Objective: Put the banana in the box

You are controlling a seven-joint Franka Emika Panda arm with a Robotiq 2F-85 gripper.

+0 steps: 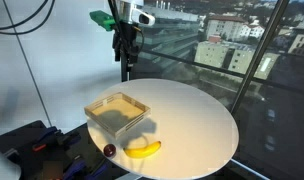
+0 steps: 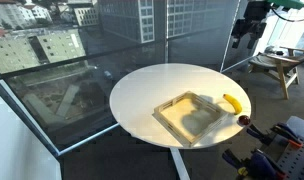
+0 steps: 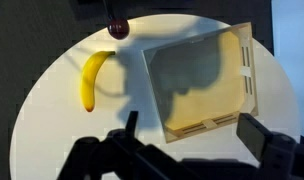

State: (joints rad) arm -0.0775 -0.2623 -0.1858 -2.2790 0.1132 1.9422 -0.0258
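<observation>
Lying near the box, the banana

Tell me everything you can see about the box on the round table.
The box is a shallow square tray with low walls and an open top. It is pale tan and looks like cardboard or thin wood. It sits flat on the round white table, turned corner-on in both exterior views. Its inside is empty, with a shadow across the floor in the wrist view. Only the table touches it; the banana lies beside it with a clear gap.
</observation>
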